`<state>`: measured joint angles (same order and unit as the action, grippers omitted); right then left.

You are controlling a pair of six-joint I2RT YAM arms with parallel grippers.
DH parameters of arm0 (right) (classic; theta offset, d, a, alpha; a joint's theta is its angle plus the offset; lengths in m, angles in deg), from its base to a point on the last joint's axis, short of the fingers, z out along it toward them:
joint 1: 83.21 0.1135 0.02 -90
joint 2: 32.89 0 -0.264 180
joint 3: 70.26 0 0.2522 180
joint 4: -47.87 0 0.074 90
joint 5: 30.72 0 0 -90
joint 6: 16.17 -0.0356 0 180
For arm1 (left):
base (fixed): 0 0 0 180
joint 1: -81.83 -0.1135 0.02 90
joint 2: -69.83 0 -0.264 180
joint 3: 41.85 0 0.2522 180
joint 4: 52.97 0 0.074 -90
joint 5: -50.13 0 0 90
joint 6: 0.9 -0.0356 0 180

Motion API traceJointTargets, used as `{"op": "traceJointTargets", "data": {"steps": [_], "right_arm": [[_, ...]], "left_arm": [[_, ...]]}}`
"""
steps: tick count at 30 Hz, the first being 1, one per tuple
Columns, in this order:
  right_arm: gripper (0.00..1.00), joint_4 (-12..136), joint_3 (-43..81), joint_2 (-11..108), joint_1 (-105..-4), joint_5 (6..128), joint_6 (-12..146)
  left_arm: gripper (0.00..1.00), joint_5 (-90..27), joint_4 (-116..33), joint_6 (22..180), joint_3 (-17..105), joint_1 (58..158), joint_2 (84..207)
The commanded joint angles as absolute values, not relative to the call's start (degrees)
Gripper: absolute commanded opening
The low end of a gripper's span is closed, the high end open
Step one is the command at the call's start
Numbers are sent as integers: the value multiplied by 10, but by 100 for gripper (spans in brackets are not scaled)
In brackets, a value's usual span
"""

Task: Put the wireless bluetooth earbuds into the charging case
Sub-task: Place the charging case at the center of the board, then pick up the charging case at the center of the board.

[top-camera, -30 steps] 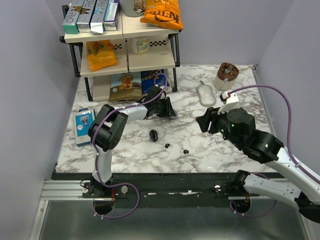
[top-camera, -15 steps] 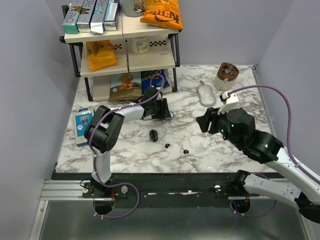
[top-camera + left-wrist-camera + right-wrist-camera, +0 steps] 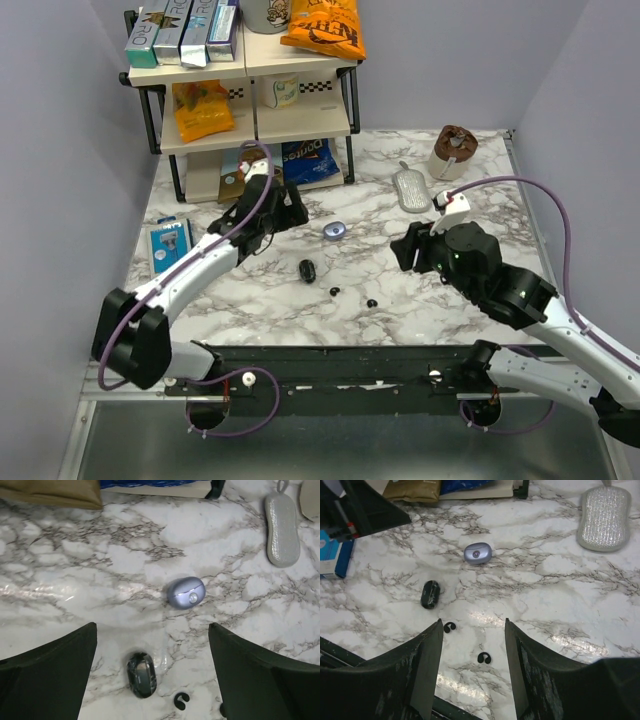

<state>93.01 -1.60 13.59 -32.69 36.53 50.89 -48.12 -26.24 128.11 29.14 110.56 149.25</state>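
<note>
Top cam: the two earbuds (image 3: 334, 291) are lying loose on the marble table (image 3: 480, 200), just front-right of the black oval case (image 3: 307, 270). L wrist: the left gripper (image 3: 152, 627) is hanging spread wide and empty, w/ a lavender pod (image 3: 186, 592) beyond it. R wrist: the right gripper (image 3: 473, 622) is also gaping, gripping nothing, buds lying btwn its fingers.

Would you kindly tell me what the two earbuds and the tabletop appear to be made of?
Earbuds: likely black moulded plastic; too small to judge sheen. Tabletop: marble-look surface, grey veins on white, glossy glare patches; stone or printed laminate, unclear.
</note>
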Motion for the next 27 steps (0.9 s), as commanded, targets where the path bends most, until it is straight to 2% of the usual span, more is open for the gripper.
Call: {"op": "traceJointTargets", "data": {"steps": [1,4,8,12,19,23,27], "right_arm": [[61,903,-32,135,-329,360,505],[61,902,-37,139,-329,362,504],[61,891,-49,140,-329,362,504],[61,881,-60,152,-329,374,505],[61,882,-77,150,-328,388,504],[61,875,-85,149,-329,388,502],[61,872,-85,154,-329,400,497]], "left_arm": [[99,-497,-221,1353,187,1072,1426],[99,-421,-270,1306,133,1089,1389],[95,-455,-210,1301,134,1129,1384],[93,-495,-225,1307,118,1174,1372],[90,-487,-176,1222,176,1208,1429],[90,-503,-134,1249,209,1209,1468],[87,-517,-164,1294,200,1210,1496]]}}
